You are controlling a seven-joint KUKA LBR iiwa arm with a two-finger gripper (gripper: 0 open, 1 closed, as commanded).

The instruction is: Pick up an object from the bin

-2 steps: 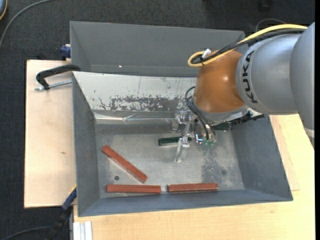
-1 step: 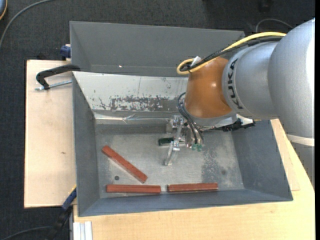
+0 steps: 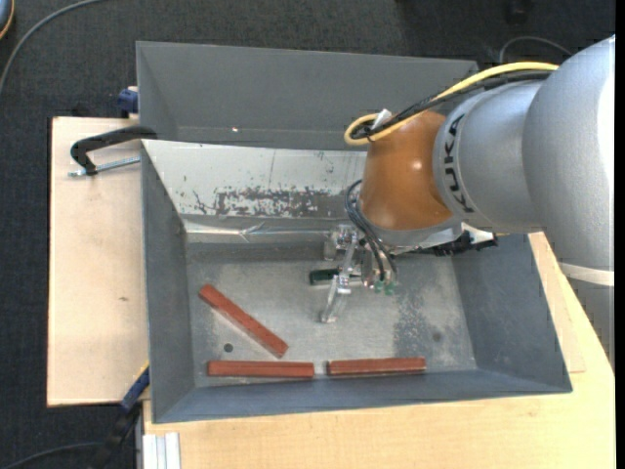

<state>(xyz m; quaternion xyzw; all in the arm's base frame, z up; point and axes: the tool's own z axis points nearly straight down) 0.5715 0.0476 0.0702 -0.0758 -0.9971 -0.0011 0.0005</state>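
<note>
Evidently the gripper (image 3: 334, 301) hung low over the bare middle of the bin's (image 3: 164, 291) floor, reaching down from under the orange cover (image 3: 400, 179) of the arm (image 3: 518, 145), which came in over the right wall. Whether it was spread or pressed together could not be told from this angle, and nothing could be made out in its grasp.

Three candidates lay flat on the floor. The slanting red-brown bar (image 3: 242, 320) rested to the gripper's left, apart from every wall. The left front bar (image 3: 261, 368) and the right front bar (image 3: 377, 365) lay end to end along the foot of the front wall, nearly touching each other and apparently pressed against that wall.

That placement probably mattered for the pick. The two front bars offered little room on their wall side, so a grasp across them would likely have fouled the sloping metal. The slanting bar had open floor on both long sides and looked the easier target, though its low end came near the left front bar.

Open room was widest in the bin's left half. To the right, the arm's bulk crowded the wall, leaving less freedom there.
</note>
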